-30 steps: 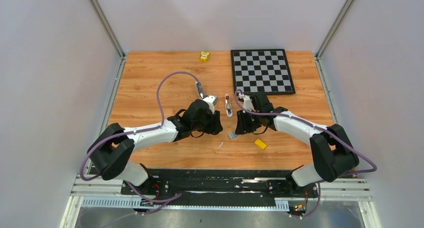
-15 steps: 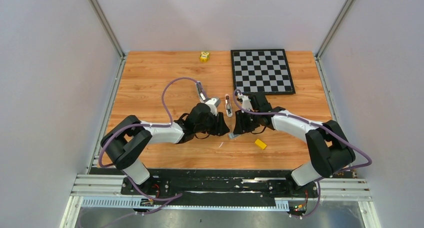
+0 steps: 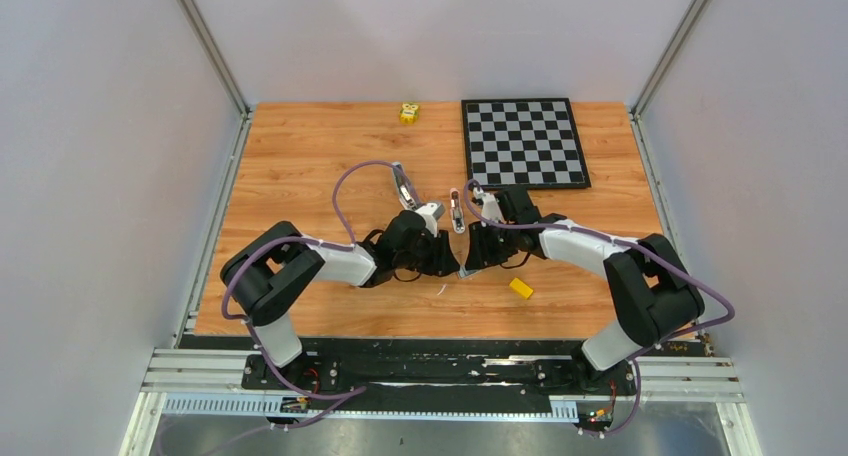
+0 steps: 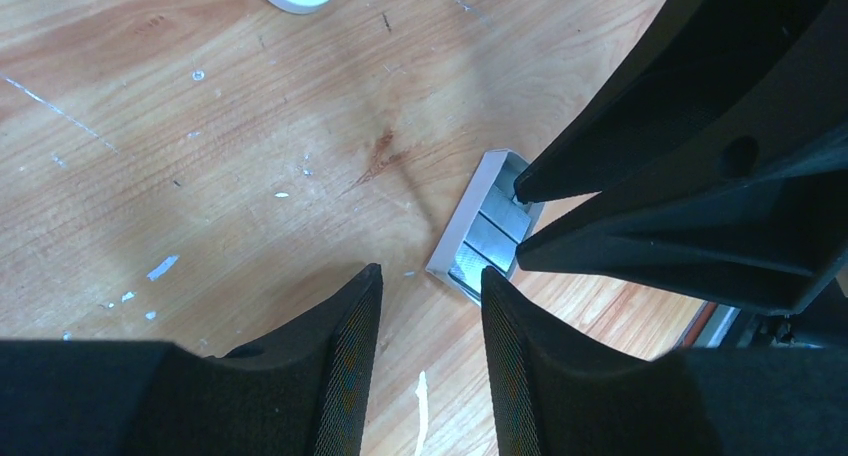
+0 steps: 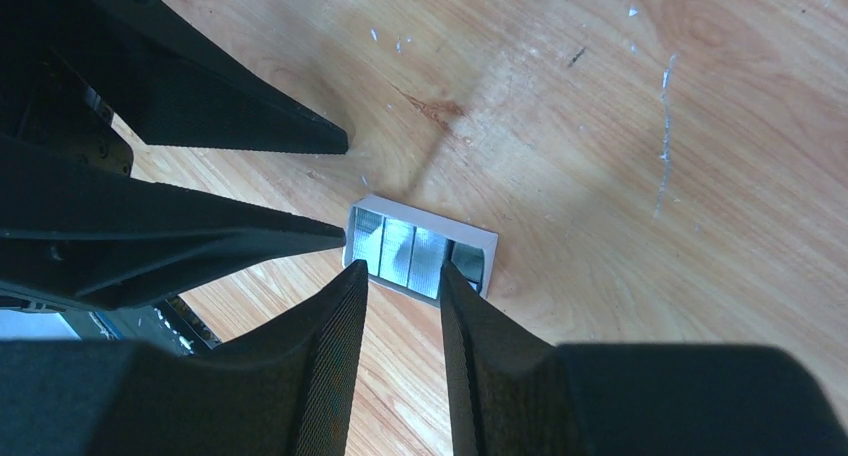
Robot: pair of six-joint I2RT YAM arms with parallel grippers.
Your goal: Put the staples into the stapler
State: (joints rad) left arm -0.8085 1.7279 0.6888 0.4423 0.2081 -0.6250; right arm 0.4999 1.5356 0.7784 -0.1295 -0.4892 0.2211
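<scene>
The staples (image 5: pixel 420 248) are silvery ridged strips lying in a shallow white tray (image 5: pixel 488 244) on the wooden table, also seen in the left wrist view (image 4: pixel 487 234) and the top view (image 3: pixel 463 272). My left gripper (image 4: pixel 428 276) is open beside the tray's near corner, holding nothing. My right gripper (image 5: pixel 403 271) is open too, its fingertips at the tray's long edge with part of the tray showing between them. From above, the left gripper (image 3: pixel 446 260) and right gripper (image 3: pixel 472 258) face each other over the tray. The small stapler (image 3: pixel 456 211) lies just behind them.
A yellow block (image 3: pixel 521 288) lies right of the tray near the front edge. At the back right lies a chessboard (image 3: pixel 524 142), with a small yellow object (image 3: pixel 408 113) at the back middle. Small white flecks (image 4: pixel 160 268) dot the wood.
The left arm has reached further right, bringing its gripper up to the tray, and its jaws have narrowed a little. The right gripper has edged left towards the tray.
</scene>
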